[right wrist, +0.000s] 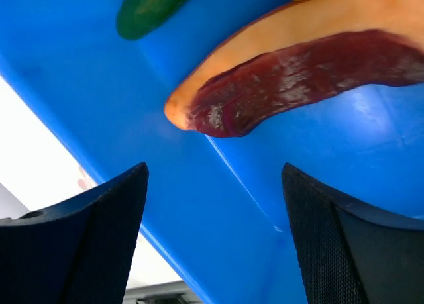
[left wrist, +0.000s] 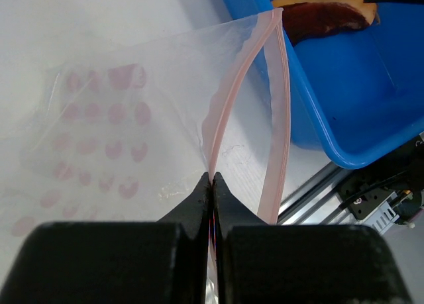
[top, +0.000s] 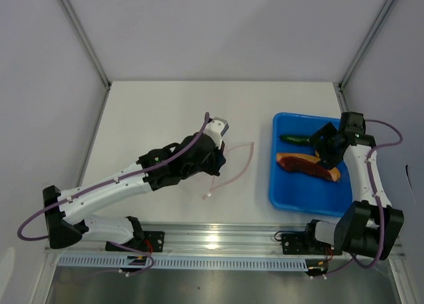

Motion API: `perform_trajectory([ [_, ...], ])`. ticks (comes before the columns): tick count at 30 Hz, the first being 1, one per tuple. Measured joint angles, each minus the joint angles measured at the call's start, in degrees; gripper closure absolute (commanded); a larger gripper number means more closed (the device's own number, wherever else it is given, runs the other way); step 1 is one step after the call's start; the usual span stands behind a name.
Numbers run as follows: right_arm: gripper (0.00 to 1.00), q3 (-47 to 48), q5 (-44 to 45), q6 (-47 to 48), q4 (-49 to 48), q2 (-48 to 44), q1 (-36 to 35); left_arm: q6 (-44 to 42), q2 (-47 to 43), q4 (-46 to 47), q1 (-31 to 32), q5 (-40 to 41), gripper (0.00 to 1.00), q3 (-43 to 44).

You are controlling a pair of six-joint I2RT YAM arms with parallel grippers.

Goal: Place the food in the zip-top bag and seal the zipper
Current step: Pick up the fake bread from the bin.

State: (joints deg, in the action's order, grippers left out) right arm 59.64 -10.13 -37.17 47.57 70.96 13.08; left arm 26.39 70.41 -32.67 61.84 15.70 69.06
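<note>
Surface: white tabletop [top: 165,112], pale grey walls [top: 212,26] around.
Left claw [left wrist: 212,179]: pinching pink zipper strip [left wrist: 283,118] of clear dotted plastic bag [left wrist: 119,112].
Right claw [right wrist: 213,175]: spread above blue rectangular tray [right wrist: 79,72].

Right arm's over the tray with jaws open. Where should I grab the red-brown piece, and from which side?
Take the red-brown piece across its narrow width near mid-length, coming straight down from above. It lies flat and long on the tray floor, so the open right gripper probably spans it best crosswise, away from its tapered end and the cucumber.
</note>
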Motion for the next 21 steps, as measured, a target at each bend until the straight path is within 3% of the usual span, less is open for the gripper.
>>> perform_trajectory([
  [7,0.17,-0.3,2.2,-3.1,-5.2,8.2,-8.1,0.0,0.0,0.5,0.0,0.0,0.99,-0.1],
  [13,0.13,0.5,7.5,-8.3,-3.8,13.0,-8.2,0.0,0.0,0.4,0.0,0.0,0.99,0.0],
  [15,0.01,0.8,9.3,-10.3,-3.3,14.4,-8.1,0.0,0.3,0.4,0.0,-0.1,0.99,0.3],
  [21,0.01,0.9,13.0,-15.3,-3.3,18.0,-8.1,0.0,1.1,0.4,0.0,-0.9,0.99,0.9],
])
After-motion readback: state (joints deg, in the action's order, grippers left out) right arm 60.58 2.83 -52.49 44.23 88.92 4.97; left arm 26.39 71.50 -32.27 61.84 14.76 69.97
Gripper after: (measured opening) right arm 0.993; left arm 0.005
